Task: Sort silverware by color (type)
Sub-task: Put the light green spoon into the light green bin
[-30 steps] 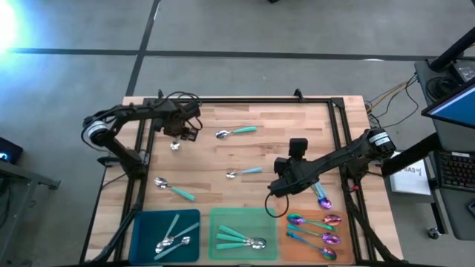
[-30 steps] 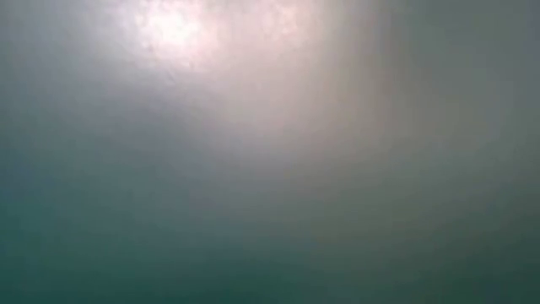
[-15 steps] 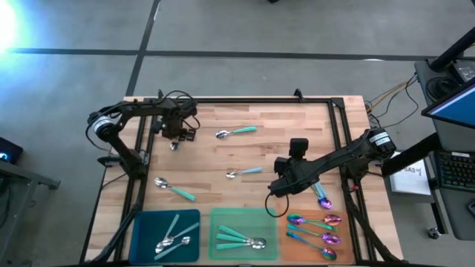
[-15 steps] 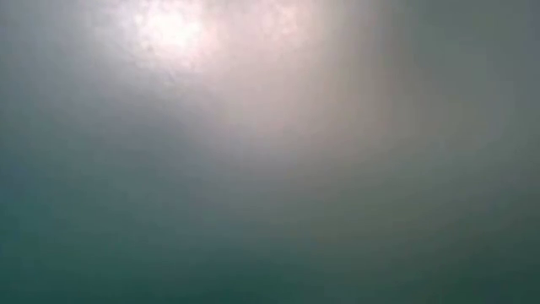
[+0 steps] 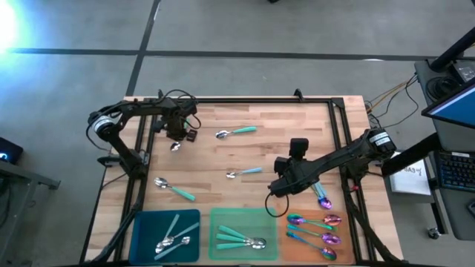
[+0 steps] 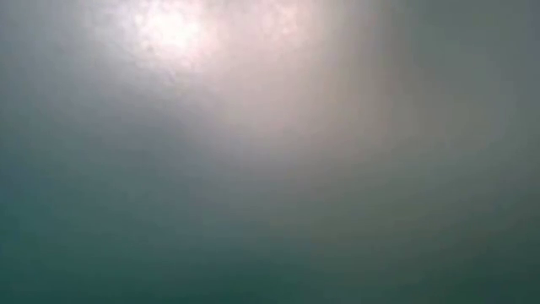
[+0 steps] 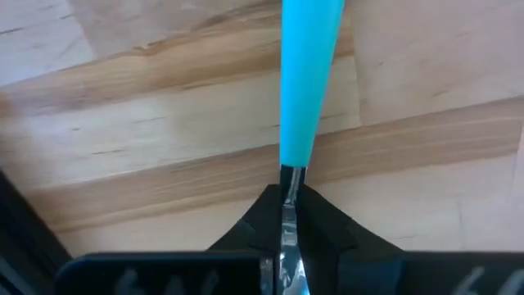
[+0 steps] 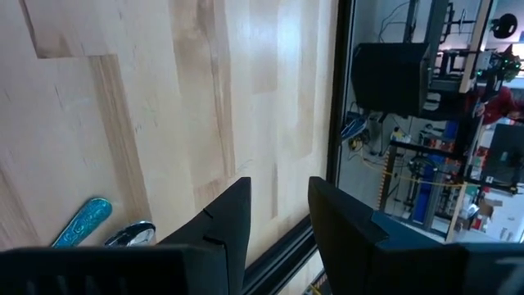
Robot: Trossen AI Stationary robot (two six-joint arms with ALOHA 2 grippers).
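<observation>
A spoon with a turquoise handle (image 7: 309, 74) is pinched at its silver neck between the left gripper's (image 7: 286, 225) closed fingers (image 7: 332, 233); the handle points straight away from them, just above the wood. Other spoons lie apart.

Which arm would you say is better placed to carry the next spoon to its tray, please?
The left. Its gripper is already shut on a turquoise-handled spoon, ready to carry. The right gripper hangs open and empty above the table.

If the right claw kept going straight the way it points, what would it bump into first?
Probably the black rail at the table's edge. The right claw is open with only bare wooden table ahead; the rainbow spoon lies off to one side. Depth is hard to judge.
</observation>
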